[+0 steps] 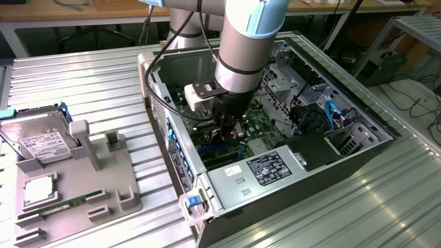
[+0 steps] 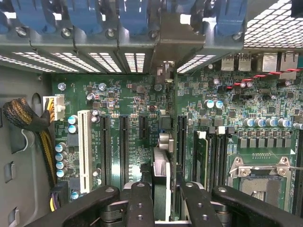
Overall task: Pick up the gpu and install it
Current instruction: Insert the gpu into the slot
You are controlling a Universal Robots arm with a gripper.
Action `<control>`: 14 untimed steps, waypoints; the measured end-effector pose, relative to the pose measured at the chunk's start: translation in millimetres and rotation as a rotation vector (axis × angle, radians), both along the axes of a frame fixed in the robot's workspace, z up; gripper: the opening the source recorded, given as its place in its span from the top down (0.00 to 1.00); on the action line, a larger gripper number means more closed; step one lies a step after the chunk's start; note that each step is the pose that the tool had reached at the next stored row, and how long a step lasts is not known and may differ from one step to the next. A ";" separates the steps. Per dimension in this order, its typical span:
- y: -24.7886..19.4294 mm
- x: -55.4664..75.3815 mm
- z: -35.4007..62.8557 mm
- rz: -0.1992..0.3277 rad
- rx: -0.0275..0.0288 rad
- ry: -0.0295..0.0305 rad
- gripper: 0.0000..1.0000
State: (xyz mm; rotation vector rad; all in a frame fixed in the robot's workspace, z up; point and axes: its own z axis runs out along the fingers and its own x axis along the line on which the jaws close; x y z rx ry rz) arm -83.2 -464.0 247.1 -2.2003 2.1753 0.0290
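The gpu is sitting edge-on between the gripper's fingers, down inside the open computer case and just above the green motherboard. In the wrist view it is showing as a thin slab — grey shroud edge and a sliver of green board — with the black fingers pinching it on both flat faces. The jaws are standing partly closed on it, not spread and not fully together.

Its long axis is running along the row of black expansion slots, pointing toward the slotted rear bracket openings under the blue retention clips. The card is standing on its edge, connector side down toward the board; whether it is already seated in a slot I can't quite tell, since the fingers are hiding its lower edge.

I'd judge it a stiff, fairly light thing, but fragile — bare circuitry and a fan that shouldn't take pressure — so a hold across the shroud and board near the middle, as here, is looking sensible.

From the exterior view, the arm is reaching straight down into the case, with the grey parts tray and its hard drive lying well apart toward the exterior view's left.
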 end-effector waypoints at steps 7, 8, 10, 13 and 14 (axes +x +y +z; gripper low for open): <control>0.0 0.0 -3.9 0.000 0.0027 0.0000 0.73; 0.0 0.0 -4.5 0.000 0.0032 0.0000 0.73; 0.0 0.0 -6.4 0.000 0.0046 0.0000 0.73; 0.0 -0.1 -8.5 0.000 0.0062 0.0002 0.73; -0.1 0.0 -8.5 0.000 0.0063 0.0002 0.73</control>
